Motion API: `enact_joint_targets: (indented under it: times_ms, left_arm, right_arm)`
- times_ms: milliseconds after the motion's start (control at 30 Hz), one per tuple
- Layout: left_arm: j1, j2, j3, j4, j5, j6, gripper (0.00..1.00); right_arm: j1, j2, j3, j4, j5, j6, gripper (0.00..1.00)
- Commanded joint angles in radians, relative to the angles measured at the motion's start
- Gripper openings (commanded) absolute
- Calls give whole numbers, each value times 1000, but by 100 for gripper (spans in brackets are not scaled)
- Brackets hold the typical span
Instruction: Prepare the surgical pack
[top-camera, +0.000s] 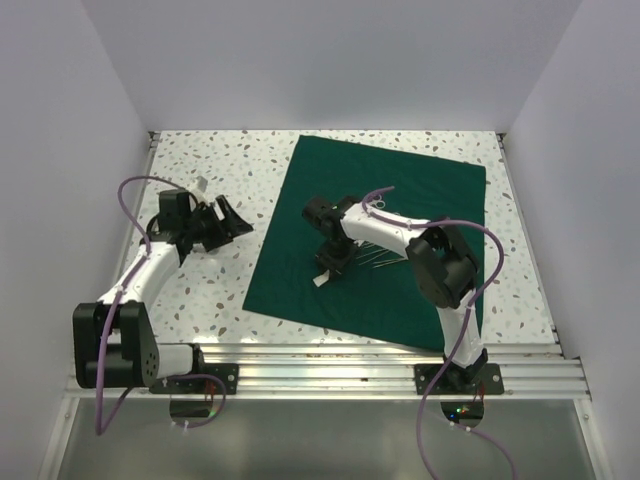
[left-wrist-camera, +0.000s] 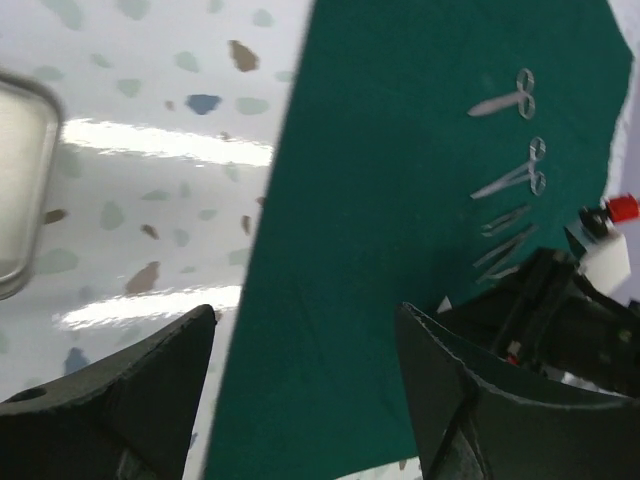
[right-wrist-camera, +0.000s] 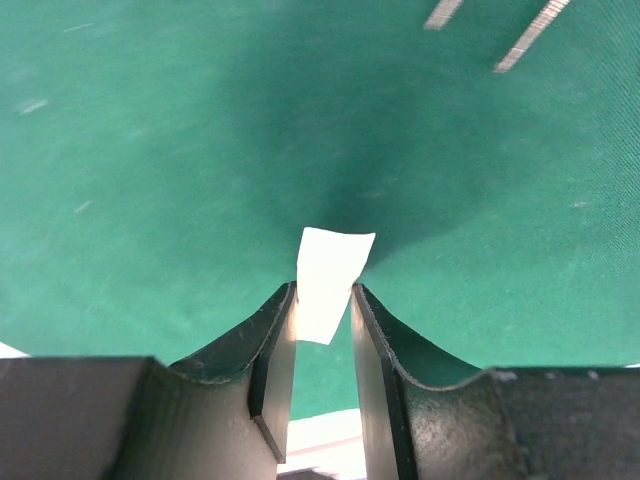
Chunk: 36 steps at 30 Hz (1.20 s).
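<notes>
The dark green drape (top-camera: 400, 200) lies spread flat on the speckled table. Steel scissors (left-wrist-camera: 505, 100), forceps (left-wrist-camera: 515, 178) and other thin instruments lie in a row on it; they also show in the top view (top-camera: 385, 262). My right gripper (top-camera: 328, 268) is low over the drape's middle, its jaws closed on a small white gauze piece (right-wrist-camera: 328, 275) just above the cloth. My left gripper (top-camera: 232, 218) is open and empty above the bare table, just left of the drape's edge. The edge of a shiny metal tray (left-wrist-camera: 20, 190) shows at the left of the left wrist view.
White walls enclose the table on three sides. An aluminium rail (top-camera: 350, 360) runs along the near edge and carries both arm bases. The right arm (left-wrist-camera: 560, 300) fills the lower right of the left wrist view.
</notes>
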<state>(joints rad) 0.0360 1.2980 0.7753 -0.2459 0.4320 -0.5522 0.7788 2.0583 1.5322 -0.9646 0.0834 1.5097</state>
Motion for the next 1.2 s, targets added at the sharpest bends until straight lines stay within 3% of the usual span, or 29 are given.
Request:
enact_joint_targets:
  times_ms: [0, 267, 433, 567, 933, 1167]
  left_arm:
    - [-28, 9, -13, 166, 236, 38, 76]
    - [-205, 58, -53, 379, 468, -6, 80]
    - [-286, 84, -50, 428, 491, 0, 80]
    - [-320, 109, -45, 450, 522, 15, 65]
    - [-400, 204, -25, 484, 505, 20, 68]
    - [-410, 254, 2, 511, 488, -14, 54]
  right_arm:
    - [2, -58, 91, -54, 61, -117, 31]
    - [0, -107, 197, -114, 105, -310, 30]
    - [0, -124, 255, -151, 102, -345, 30]
    - [-3, -136, 264, -140, 81, -345, 30]
    - [-9, -153, 307, -160, 65, -342, 30]
    - [-9, -148, 302, -157, 47, -350, 30]
